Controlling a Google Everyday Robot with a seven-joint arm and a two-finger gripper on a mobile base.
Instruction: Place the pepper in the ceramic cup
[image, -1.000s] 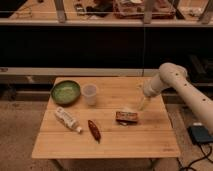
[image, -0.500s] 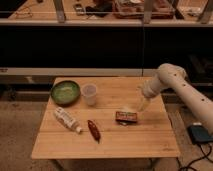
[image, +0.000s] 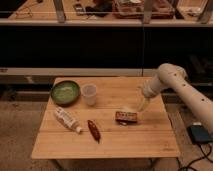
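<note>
The pepper (image: 93, 129), small, dark red and elongated, lies on the wooden table (image: 145, 140) toward the front left. The ceramic cup (image: 89, 94), pale and handleless, stands upright behind it, beside the green bowl. My gripper (image: 142, 104) hangs from the white arm over the right side of the table, just above and right of a reddish-brown packet. It is far to the right of both the pepper and the cup and holds nothing that shows.
A round green bowl (image: 65, 92) sits at the back left. A white bottle (image: 67, 119) lies on its side left of the pepper. A reddish-brown packet (image: 126, 117) lies under the gripper. A dark shelf unit stands behind the table.
</note>
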